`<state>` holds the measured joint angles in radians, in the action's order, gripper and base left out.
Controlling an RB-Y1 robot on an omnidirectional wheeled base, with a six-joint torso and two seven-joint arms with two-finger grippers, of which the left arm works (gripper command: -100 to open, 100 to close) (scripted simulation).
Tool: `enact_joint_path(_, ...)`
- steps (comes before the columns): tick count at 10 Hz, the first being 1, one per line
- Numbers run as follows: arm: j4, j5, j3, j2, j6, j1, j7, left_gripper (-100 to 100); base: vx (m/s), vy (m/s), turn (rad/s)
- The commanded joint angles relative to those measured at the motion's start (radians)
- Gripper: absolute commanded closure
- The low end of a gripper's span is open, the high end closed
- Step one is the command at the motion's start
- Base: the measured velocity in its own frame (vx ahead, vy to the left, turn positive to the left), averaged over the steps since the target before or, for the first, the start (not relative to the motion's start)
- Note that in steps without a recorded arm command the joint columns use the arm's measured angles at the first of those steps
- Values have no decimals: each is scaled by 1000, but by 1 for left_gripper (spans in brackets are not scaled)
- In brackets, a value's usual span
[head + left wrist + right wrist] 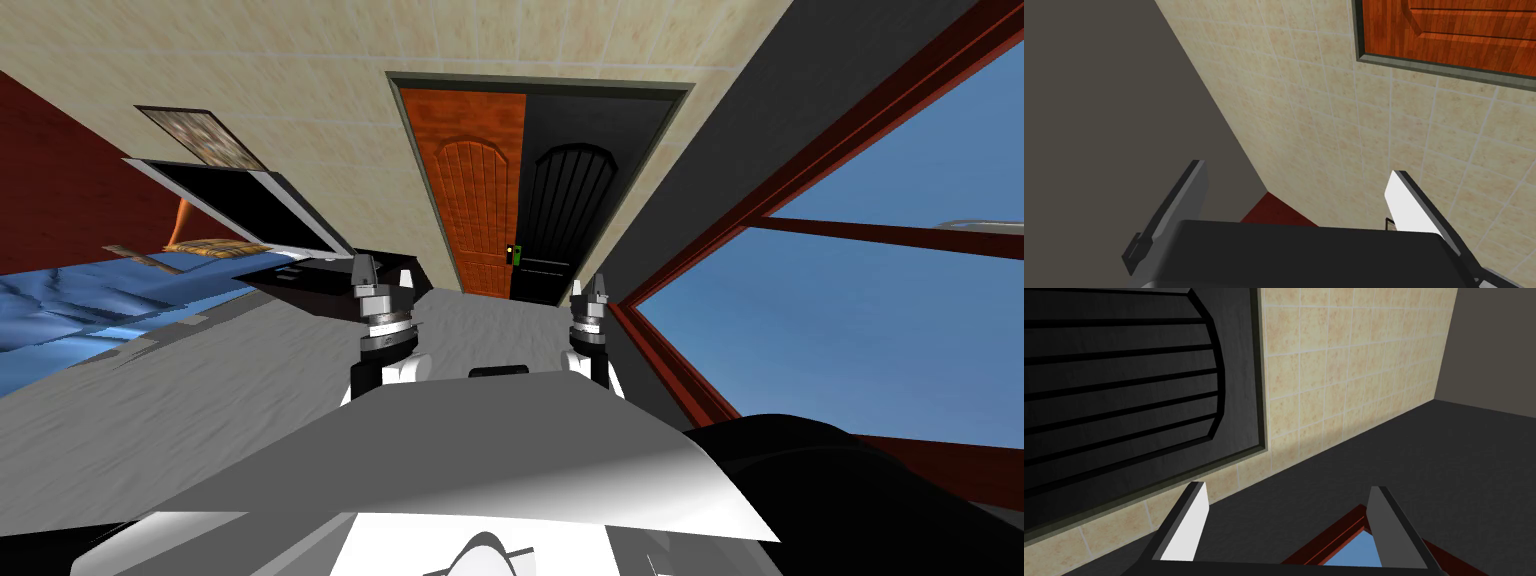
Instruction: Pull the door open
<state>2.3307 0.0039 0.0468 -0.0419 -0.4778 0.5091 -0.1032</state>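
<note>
A double door sits in the tiled far wall across the grey floor. Its left leaf is orange wood and its right leaf is black with an arched panel. A small green handle shows where the leaves meet, with a thin bar beside it. My left gripper and right gripper are both raised, open and empty, well short of the door. The left wrist view shows the left gripper open below the orange leaf's corner. In the right wrist view, the right gripper is open beside the black leaf.
A black screen in a white frame leans over a dark low cabinet at the left. A blue bed lies further left. A red-framed window runs along the dark right wall. Grey floor leads to the door.
</note>
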Motion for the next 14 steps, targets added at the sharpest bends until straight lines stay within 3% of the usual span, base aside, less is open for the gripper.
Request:
enact_joint_path(1,-30,3,-3,14,3,-15,5,-100,63,-15,-33)
enact_joint_path(6,-126,11,-13,50,13,-64,19,-100,106,-31,-45)
enact_joint_path(14,-275,24,-29,92,28,-140,42,-100,90,-28,-41)
